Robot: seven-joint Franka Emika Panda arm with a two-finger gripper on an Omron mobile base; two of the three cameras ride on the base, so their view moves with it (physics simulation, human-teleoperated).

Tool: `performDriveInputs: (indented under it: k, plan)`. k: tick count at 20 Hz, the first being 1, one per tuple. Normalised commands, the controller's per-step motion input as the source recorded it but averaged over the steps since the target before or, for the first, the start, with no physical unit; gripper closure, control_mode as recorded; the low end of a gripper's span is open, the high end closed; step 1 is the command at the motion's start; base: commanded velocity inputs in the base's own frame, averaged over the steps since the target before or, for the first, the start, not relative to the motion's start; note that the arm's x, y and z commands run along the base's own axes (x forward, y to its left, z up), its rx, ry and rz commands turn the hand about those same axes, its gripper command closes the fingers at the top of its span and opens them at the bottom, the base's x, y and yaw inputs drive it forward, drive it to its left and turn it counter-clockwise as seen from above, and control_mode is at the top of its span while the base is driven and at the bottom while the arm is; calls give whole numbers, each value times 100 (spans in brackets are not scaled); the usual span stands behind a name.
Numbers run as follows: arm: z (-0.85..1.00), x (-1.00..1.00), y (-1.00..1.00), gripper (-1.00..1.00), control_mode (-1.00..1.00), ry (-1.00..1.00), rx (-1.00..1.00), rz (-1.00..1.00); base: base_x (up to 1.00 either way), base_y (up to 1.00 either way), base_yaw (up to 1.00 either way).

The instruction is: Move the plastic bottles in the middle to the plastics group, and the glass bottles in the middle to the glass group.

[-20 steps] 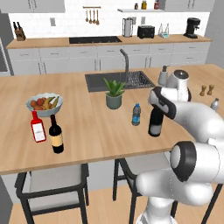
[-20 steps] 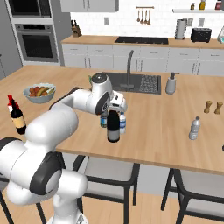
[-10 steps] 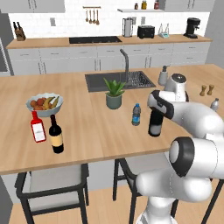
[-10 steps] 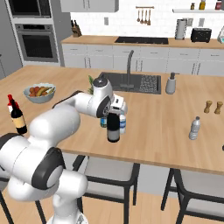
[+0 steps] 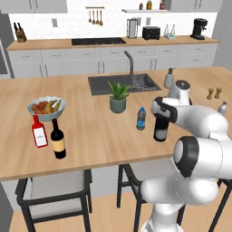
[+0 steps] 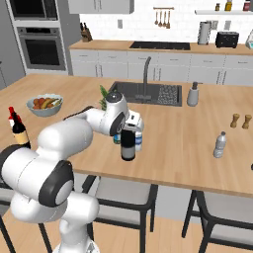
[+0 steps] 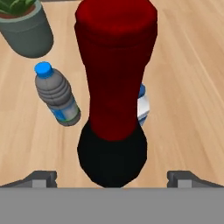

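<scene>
- The tabletop (image 5: pixel 90 136) is a broad light-wood island with a dark sink (image 5: pixel 122 84) and tap sunk into its far side, and dark stools tucked under the near edge.
- Behind it runs a wall of pale grey cabinets with a wood counter, a cooktop, a toaster and a coffee machine; in the right base view a built-in oven (image 6: pixel 42 47) stands at the left.
- The hand (image 7: pixel 112 177) sits over the wine bottle (image 5: pixel 160 129), its fingers spread wide on either side of the red neck and not touching it.
- The wine bottle stands upright near the tabletop's middle, with the water bottle (image 5: pixel 141 118) just beside it and a potted plant (image 5: pixel 118 97) nearby.
- At the left end, the red bottle (image 5: pixel 39 131) and the taller dark bottle (image 5: pixel 57 139) stand close together by a fruit bowl (image 5: pixel 45 108).
- Toward the right end, the pale grey bottle (image 6: pixel 220 145) stands near two pepper mills (image 6: pixel 240 121).
</scene>
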Motion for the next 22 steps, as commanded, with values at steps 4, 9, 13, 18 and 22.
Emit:
performDriveInputs:
  k: [4,9,13,18,22]
  plan:
    - [-13,17,0,-100,-100,0,0,0,0,0,0]
    - [-3,8,0,-100,-100,-2,0,0,0,0,0]
    - [0,2,0,-100,-100,-5,0,0,0,0,0]
    - [-2,6,0,-100,-100,-4,0,0,0,0,0]
    - [-1,6,0,-100,-100,-4,0,0,0,0,0]
